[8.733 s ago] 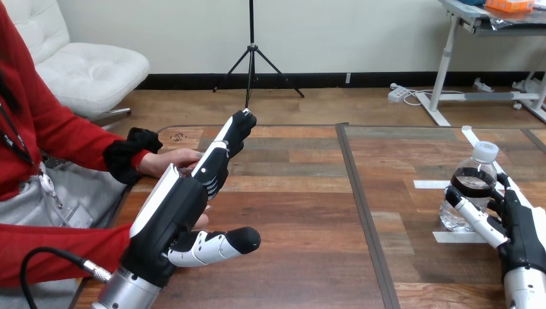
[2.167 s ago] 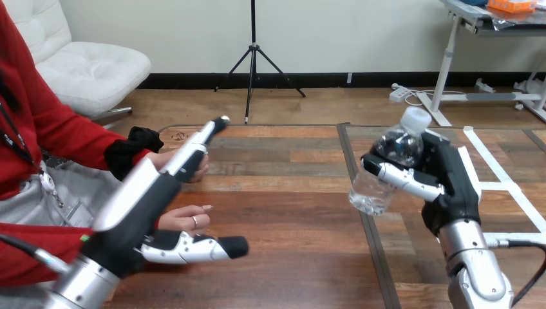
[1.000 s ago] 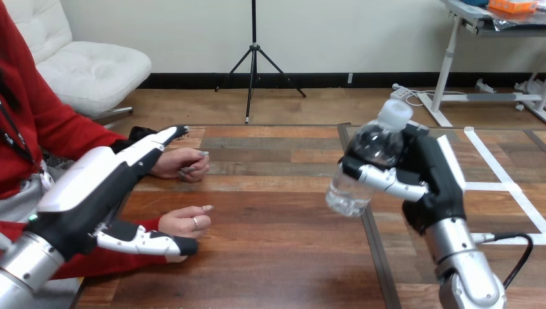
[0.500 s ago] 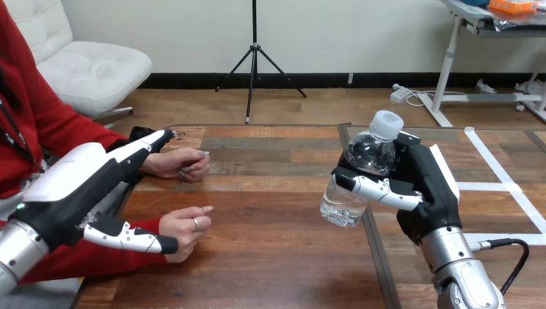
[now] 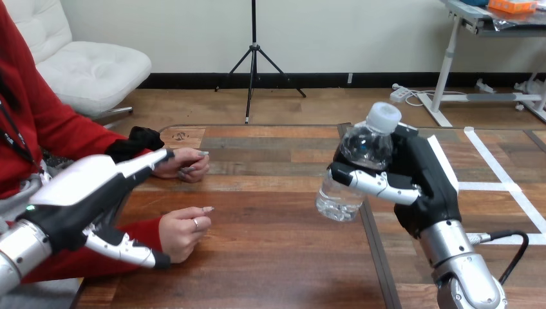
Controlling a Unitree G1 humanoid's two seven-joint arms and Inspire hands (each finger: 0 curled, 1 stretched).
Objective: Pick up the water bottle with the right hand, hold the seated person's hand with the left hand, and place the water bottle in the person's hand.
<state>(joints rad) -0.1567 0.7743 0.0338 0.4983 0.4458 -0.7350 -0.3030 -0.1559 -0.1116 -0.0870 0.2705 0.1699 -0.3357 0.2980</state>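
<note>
– Where the left hand (image 5: pixel 82 192) lies over the person's red sleeve, does it touch?
– Can't tell. Its fingers are straight and grasp nothing, with the thumb just beside the person's nearer hand (image 5: pixel 183 229).
– The water bottle (image 5: pixel 357 168)?
– Clear, white-capped and tilted, above the table (image 5: pixel 277 225). The right hand (image 5: pixel 428 187) is wrapped round it. The water level is hard to read.
– Beyond?
– The person's farther hand (image 5: pixel 187 164) rests on the table.

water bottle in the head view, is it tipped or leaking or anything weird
The clear plastic water bottle with a white cap is tilted, cap toward the upper right, held off the wooden table by the right hand, fingers curled round it. Its cap is on and no spill shows. Nothing else stands out.
</note>
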